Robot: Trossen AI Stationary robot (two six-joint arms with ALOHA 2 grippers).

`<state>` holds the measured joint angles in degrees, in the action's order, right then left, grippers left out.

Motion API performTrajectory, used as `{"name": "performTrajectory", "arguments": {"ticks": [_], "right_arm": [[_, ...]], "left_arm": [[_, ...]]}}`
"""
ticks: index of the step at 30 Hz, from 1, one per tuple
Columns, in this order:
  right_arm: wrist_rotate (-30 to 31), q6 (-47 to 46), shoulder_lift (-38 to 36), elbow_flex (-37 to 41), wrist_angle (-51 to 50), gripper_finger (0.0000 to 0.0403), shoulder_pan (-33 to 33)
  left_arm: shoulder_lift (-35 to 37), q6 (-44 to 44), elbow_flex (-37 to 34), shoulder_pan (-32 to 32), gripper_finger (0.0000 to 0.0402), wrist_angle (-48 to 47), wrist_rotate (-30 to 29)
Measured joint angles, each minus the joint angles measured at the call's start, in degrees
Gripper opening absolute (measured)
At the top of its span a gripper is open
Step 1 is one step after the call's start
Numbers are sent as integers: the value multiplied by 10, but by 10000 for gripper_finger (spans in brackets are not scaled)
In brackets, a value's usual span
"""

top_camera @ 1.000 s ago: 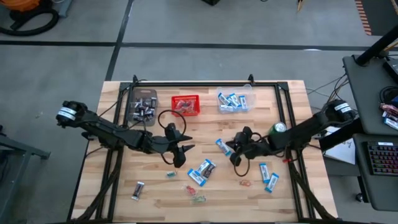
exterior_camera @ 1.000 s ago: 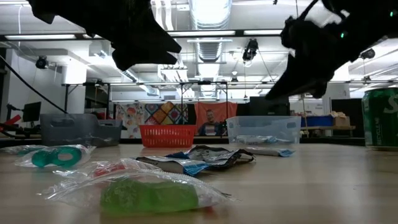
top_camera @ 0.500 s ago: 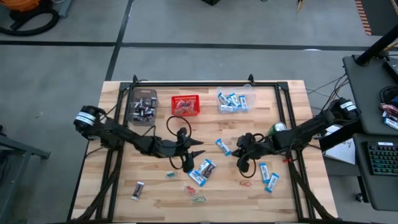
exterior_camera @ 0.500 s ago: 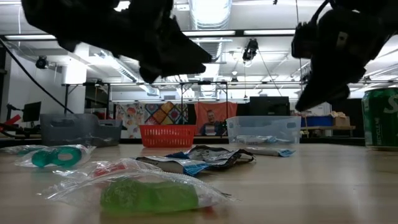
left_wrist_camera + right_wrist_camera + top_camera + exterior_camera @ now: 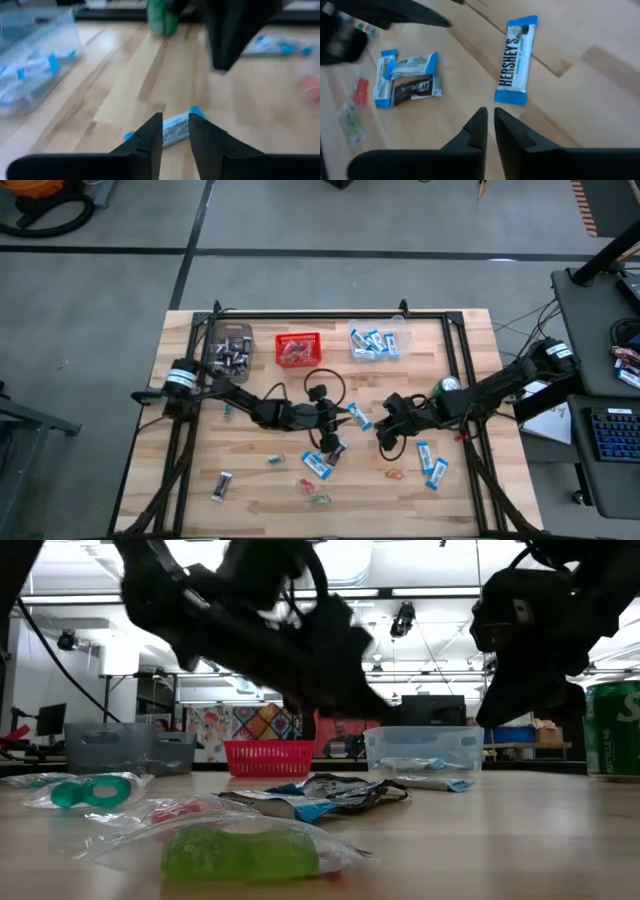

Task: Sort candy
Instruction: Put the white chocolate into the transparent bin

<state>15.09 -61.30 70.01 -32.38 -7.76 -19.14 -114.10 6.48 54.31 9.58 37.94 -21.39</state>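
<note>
Blue-and-white packets are lying loose around the middle of the desk [image 5: 190, 330], and the left hand [image 5: 343, 418] is reaching in over one of them, the blue packet [image 5: 359, 417] just at its tips. In the left wrist view that packet is sitting right between the parted fingers [image 5: 150, 132], so the hand is open and not yet gripping. The right hand [image 5: 383, 434] is hovering at about 3 o'clock of that packet, fingers nearly together and holding nothing.

Sorting looks partly done: the clear bin [image 5: 378, 342] at 12 o'clock is holding several blue packets, the grey bin [image 5: 229, 351] at 11 o'clock is holding dark bars, and the red basket [image 5: 298, 349] is sitting between them. Left to sort: a small pile [image 5: 325, 457] of blue and dark pieces near centre, two blue packets [image 5: 430, 463] at 4 o'clock, a dark bar [image 5: 222, 486] at 7 o'clock, and tiny red and green pieces [image 5: 312, 490] at 6 o'clock.

Room is tight between the two hands; the green can [image 5: 446, 387] is standing close by the right arm. The 9 o'clock side is crossed by the left arm.
</note>
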Motion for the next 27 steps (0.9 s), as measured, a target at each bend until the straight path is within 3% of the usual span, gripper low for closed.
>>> {"name": "performTrajectory", "arguments": {"ticks": [7, 14, 27], "right_arm": [[1, -88, 11, 6, -1, 112, -1], [14, -127, 68, 6, 47, 193, 1], [30, -161, 143, 5, 106, 255, 21]], "left_arm": [[-57, 0, 31, -32, 40, -6, 3], [-69, -6, 31, -50, 37, -5, 50], [-96, -26, 31, -64, 37, 7, 61]]}}
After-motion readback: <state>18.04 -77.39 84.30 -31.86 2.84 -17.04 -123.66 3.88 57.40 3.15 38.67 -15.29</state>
